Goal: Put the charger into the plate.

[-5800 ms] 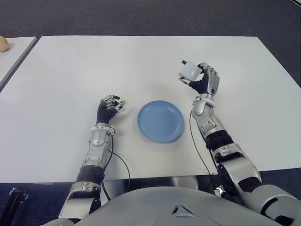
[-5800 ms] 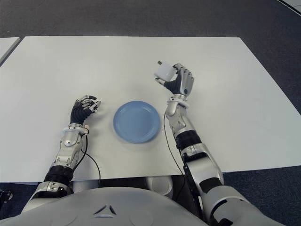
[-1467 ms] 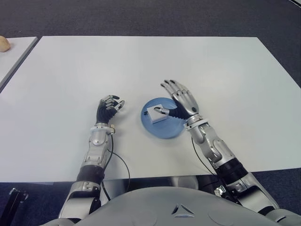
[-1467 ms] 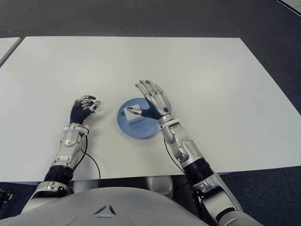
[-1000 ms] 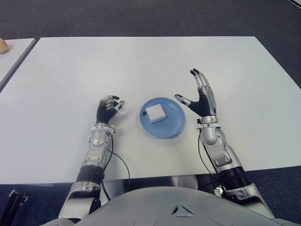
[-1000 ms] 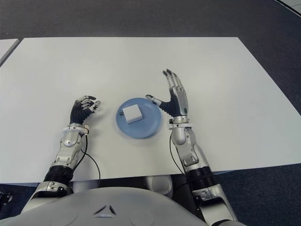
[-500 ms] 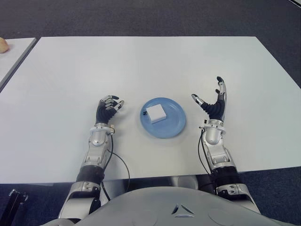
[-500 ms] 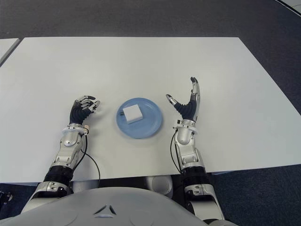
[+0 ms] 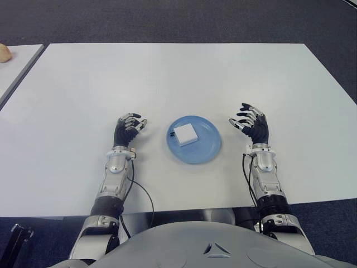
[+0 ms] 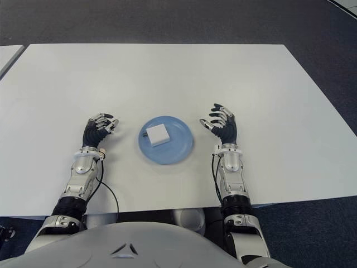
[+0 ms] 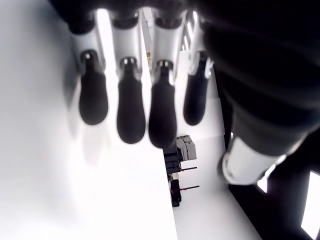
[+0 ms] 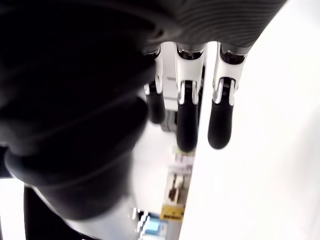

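A white square charger (image 9: 184,134) lies inside the round blue plate (image 9: 207,148), on its left half. My right hand (image 9: 250,124) shows to the right of the plate, apart from it, fingers loosely curled and holding nothing. In the right wrist view its fingers (image 12: 186,116) hang relaxed with nothing between them. My left hand (image 9: 129,128) shows to the left of the plate, fingers relaxed and holding nothing.
The white table (image 9: 178,78) spreads wide around the plate. Its front edge runs just below my forearms. A second white table (image 9: 14,64) adjoins at the far left, with a small tan object (image 9: 4,52) on it.
My right hand has drawn back toward me and lowered, its fingers curling from upright and spread to loosely bent. The charger stays in the plate. The left hand has not moved.
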Motion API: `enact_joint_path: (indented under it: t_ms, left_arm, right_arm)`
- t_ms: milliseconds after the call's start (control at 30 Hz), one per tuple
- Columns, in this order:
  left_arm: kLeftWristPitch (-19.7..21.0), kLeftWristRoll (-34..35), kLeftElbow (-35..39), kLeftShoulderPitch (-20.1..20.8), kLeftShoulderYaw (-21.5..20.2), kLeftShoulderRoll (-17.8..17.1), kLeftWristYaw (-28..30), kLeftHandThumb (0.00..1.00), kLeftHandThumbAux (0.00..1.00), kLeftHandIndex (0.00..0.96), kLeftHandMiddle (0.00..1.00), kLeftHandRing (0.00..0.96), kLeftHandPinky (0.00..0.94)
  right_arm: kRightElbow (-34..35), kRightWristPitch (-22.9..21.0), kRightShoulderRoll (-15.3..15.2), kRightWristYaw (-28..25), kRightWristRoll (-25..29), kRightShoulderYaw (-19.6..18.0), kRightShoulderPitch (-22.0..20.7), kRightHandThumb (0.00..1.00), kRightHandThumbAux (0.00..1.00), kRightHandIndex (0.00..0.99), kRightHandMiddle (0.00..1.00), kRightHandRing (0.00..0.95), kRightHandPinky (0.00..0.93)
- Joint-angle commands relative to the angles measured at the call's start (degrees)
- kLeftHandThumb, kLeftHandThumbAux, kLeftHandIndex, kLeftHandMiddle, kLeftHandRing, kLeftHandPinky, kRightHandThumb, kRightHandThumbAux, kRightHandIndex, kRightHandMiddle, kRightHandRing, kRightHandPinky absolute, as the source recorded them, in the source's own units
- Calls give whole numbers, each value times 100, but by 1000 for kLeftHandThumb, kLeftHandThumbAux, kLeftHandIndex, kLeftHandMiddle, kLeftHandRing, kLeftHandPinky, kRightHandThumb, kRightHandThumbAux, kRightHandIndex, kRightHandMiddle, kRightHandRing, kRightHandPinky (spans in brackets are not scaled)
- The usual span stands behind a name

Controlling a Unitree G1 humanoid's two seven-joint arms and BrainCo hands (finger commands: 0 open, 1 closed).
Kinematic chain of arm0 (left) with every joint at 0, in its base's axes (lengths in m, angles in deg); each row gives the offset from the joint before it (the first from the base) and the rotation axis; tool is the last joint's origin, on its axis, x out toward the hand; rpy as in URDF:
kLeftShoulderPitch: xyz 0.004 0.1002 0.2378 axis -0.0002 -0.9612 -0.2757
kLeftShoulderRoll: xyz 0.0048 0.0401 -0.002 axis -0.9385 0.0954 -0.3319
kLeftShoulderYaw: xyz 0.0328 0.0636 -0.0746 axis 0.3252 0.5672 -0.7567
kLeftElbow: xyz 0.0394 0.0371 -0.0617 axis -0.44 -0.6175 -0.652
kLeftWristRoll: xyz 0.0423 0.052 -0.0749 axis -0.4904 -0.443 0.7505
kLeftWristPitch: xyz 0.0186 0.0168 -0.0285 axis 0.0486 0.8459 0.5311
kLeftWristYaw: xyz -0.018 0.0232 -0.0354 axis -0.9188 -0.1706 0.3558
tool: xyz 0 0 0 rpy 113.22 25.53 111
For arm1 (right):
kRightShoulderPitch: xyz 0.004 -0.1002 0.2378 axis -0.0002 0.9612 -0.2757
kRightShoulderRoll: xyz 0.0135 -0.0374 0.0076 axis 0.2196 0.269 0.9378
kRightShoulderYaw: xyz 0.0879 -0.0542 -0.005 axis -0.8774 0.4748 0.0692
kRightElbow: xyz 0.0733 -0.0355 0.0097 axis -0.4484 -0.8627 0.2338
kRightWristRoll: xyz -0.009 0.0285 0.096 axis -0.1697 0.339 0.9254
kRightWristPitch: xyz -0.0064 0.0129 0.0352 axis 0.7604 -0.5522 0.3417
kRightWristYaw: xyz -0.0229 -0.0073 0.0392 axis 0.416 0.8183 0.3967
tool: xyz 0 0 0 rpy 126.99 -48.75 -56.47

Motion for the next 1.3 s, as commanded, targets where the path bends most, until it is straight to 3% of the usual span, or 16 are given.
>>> enact_joint_path:
  t_ms: [33, 767, 1300]
  left_arm:
    - [118, 17, -18, -55, -8, 20, 48, 707, 718, 435, 646, 635, 625]
    - [73, -40, 9, -78, 17, 9, 27, 707, 718, 435, 644, 634, 621]
    - [167, -8, 49, -71, 20, 33, 35, 706, 718, 434, 648, 639, 625]
  right_arm:
    - [-230, 98, 121, -78, 29, -15, -65, 685, 743, 430, 607, 625, 658]
    - [-381, -646, 163, -386, 56, -66, 26, 702, 729, 437, 763, 763, 767]
    - [67, -1495, 228, -402, -39, 40, 207, 701, 731, 436, 788, 776, 772]
